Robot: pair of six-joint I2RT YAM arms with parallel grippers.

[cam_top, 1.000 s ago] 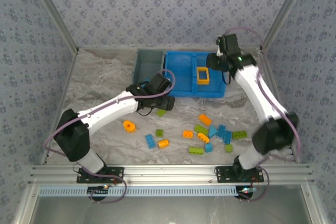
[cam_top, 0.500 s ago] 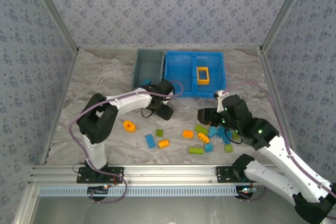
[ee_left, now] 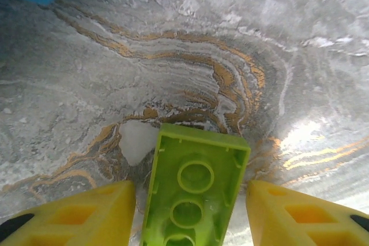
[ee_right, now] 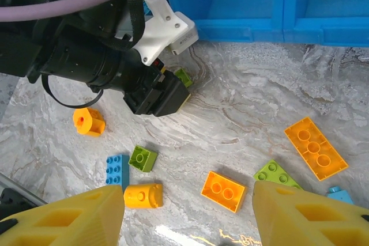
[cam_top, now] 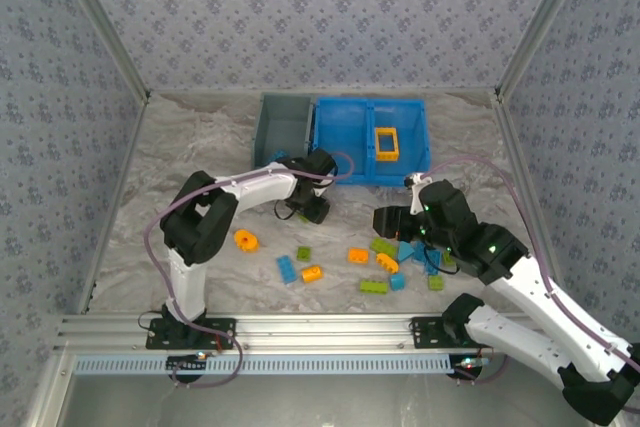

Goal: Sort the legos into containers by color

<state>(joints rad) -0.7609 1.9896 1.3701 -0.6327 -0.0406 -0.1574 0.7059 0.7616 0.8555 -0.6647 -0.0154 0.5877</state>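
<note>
Across the marbled table (cam_top: pixel 190 157), two white arms reach out from the near edge. The left arm (cam_top: pixel 250 187) bends toward the far middle. The right arm (cam_top: pixel 520 287) angles in from the near right. At the far edge stands the blue bin (cam_top: pixel 400 175), with two compartments side by side, and the grey bin (cam_top: pixel 283 122) sits just beside its left end. A yellow frame (cam_top: pixel 386 143) lies in the blue bin's right compartment. What the grey bin holds cannot be made out.

Noted for the left gripper (cam_top: pixel 314 210): it is low over the table, just near of the blue bin's left corner. Its yellow fingers (ee_left: pixel 75 217) stand one on each side of a lime green brick (ee_left: pixel 196 188), whose hollow underside faces the wrist camera. The finger faces sit very close to the brick's sides; whether they press on it cannot be determined.

Noted for the right gripper (ee_right: pixel 187 200): it is held above the table right of centre, jaws wide apart, nothing between them.

Loose legos (cam_top: pixel 357 255) lie scattered on the table near of both grippers. An orange round piece (ee_right: pixel 88 121) lies farthest left, followed rightward by a blue brick (ee_right: pixel 117 170), a small lime brick (ee_right: pixel 143 158), an orange-yellow stub (ee_right: pixel 143 196), a flat orange brick (ee_right: pixel 224 190) and a long orange brick (ee_right: pixel 315 148).
</note>
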